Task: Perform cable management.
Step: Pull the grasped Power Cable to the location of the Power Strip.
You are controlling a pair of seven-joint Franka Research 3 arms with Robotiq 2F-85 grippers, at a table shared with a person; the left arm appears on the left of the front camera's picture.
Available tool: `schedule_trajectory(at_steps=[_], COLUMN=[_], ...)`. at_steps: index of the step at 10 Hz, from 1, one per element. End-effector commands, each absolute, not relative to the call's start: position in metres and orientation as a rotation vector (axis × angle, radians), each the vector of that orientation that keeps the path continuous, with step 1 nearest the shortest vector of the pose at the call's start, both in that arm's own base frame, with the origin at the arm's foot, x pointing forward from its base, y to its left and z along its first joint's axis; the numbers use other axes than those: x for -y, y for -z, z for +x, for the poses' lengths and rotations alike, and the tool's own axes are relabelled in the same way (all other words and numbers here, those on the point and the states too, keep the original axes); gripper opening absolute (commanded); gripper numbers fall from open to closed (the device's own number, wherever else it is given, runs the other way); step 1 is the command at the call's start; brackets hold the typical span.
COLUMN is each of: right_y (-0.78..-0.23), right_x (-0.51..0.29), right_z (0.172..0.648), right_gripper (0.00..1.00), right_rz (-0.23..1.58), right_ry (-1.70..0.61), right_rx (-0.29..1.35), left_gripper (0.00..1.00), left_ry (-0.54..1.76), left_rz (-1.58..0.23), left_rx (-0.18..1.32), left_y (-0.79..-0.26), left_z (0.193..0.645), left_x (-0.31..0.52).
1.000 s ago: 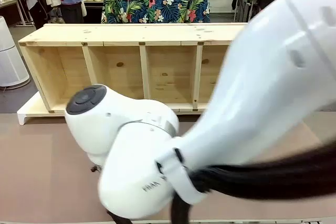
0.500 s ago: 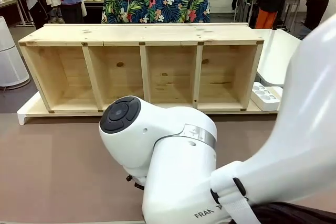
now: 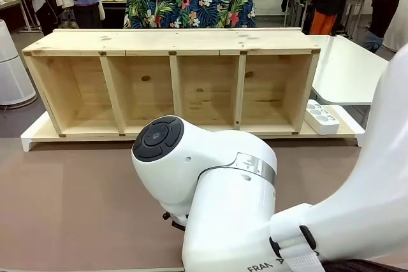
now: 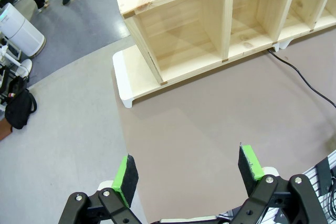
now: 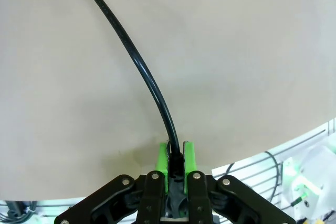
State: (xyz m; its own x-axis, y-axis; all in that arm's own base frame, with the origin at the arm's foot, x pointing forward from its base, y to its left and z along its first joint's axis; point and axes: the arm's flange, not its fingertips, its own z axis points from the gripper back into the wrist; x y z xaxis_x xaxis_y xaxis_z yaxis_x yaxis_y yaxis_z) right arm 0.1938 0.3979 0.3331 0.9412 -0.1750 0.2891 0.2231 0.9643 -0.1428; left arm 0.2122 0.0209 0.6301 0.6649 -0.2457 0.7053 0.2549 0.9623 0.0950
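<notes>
1. Green-padded right gripper [image 5: 176,151] is clamped on the plug end of the cable [image 5: 134,64], which curves away over the table.
2. Left gripper [image 4: 188,169] hangs above the brown table [image 4: 210,129], jaws wide apart.
3. Farther off, the cable meets the foot of the wooden shelf [image 4: 210,19]; a white power strip [image 3: 320,117] lies beside the shelf's right end.

- Cable [image 5: 152,90]: its far run is cut by the top edge of the right wrist view. Its near end is buried between the clamped pads of the right hand [image 5: 176,150]; plug or plain cord, cannot tell.
- Left wrist view: the cable vanishes at the foot of the shelf [image 4: 210,30] and is cut by the right edge.
- Front view: the right arm [image 3: 217,202] covers the near right of the bench [image 3: 70,202].
</notes>
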Motion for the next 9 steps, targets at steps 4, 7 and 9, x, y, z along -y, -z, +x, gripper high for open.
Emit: schedule_trajectory(at_steps=[4,7,9], right_y=[-0.33,-0.327,-0.33], right_x=[-0.401,-0.372,-0.327], right_z=[0.195,0.182,0.165], right_gripper=[0.14,0.14,0.14], right_rz=[-0.177,-0.269,-0.312], right_ry=[0.197,0.188,0.211], right_rx=[0.276,0.284,0.264], left_gripper=[1.0,1.0,1.0], left_ry=[0.278,0.278,0.278], left_rz=[-0.015,-0.015,-0.015], left_rx=[0.795,0.795,0.795], left_y=[-0.63,-0.63,-0.63], left_z=[0.212,0.212,0.212], left_x=[-0.022,-0.022,-0.022])
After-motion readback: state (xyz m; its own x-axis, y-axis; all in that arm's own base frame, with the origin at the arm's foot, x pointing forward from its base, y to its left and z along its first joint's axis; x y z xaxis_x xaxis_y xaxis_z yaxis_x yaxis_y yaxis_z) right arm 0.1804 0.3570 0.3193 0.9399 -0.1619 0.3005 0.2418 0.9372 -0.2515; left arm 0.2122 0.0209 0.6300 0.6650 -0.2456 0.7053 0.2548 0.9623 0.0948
